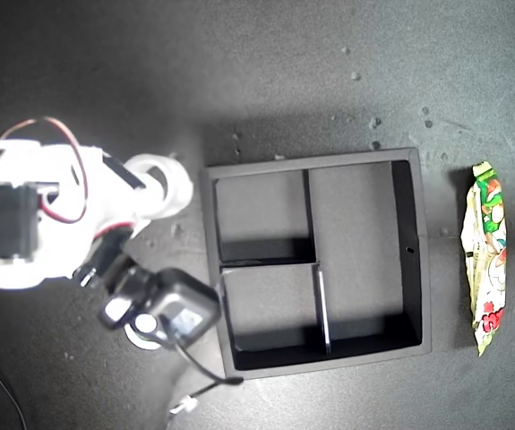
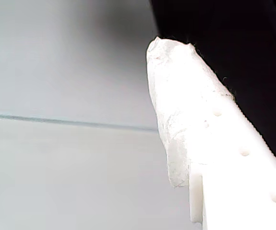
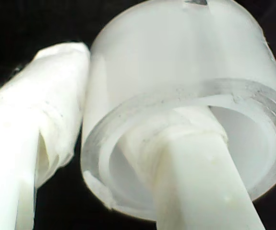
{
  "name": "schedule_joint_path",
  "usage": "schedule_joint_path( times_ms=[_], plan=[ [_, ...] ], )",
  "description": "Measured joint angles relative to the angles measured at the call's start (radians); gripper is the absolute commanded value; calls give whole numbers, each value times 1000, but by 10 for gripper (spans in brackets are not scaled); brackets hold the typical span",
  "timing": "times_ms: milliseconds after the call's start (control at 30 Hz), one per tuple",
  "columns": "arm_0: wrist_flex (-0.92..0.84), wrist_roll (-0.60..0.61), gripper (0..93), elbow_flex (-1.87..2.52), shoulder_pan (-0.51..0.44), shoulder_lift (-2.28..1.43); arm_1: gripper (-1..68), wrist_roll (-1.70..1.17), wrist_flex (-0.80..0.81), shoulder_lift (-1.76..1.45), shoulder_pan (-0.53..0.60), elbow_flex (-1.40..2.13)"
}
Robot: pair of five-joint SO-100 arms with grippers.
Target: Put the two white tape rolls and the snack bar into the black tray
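1. Black tray [image 1: 423, 269]: you see a square, matte black tray with raised walls at the middle of the exterior view. Thin inner dividers split it into three compartments, two squarish ones toward the exterior view's left and a taller one toward its right. It sits on a dark, speckled, grainy surface.
2. White plastic arm [image 1: 51, 215] with red wires and a black camera block fills the exterior view's left, just outside the tray wall.
3. Snack bar [image 1: 487, 255]: long, narrow, in a crinkled glossy wrapper printed white, red and green. It lies outside the tray, beside its wall at the exterior view's right.
4. White tape roll [image 3: 186, 72]: a smooth, translucent-white ring. My second gripper [image 3: 128, 110] pinches its wall, one tape-wrapped finger inside the ring and one outside. The roll is outside the tray.
5. My first gripper [image 2: 169, 52]: one blunt white finger with wrinkled wrapping shows; you cannot tell how its jaws stand.
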State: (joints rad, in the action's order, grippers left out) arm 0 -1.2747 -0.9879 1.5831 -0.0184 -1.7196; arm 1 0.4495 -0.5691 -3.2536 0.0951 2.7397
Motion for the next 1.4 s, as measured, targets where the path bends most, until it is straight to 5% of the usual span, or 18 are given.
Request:
schedule_joint_path(
  times_ms=[267, 567, 800, 900, 1033, 1400],
  plan=[
    [-92, 77, 0, -377, -25, 212, 371, 0, -5, 380, -26, -221],
    [-247, 114, 0, -779, -61, 538, 350, 67, -316, 939, 40, -523],
    [-434, 112, 7, -1086, -51, 759, 349, 143, -525, 976, 64, -537],
    [-520, 106, 145, -1321, -54, 902, 347, 167, -574, 976, 63, -537],
    [-541, 106, 184, -1388, -57, 933, 344, 190, -607, 976, 74, -537],
    [-541, 37, 155, -1181, -58, 804, 337, 216, -650, 976, 81, -459]
  ],
)
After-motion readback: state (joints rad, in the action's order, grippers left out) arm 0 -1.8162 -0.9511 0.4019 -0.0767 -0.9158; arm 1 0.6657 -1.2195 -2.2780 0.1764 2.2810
